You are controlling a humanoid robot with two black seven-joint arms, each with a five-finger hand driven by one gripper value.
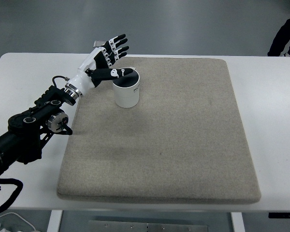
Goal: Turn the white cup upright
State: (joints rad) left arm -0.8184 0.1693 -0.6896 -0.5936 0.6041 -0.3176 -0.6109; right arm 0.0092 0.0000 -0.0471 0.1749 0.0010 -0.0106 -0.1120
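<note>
white cup [127, 93] stands mouth-up on mat [183, 145]; light, rigid, slick. left robot hand [111, 60] fingers spread, thumb above rim; pinch the wall.

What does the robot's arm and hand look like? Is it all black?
Not all black. The left arm is mostly black, chunky machinery with round silver joints and thin black cables looping beside it. Near the wrist sits a shiny metal ring, then a white shell. The left hand is white with black fingers that carry small white marks. The right arm isn't in view.
</note>
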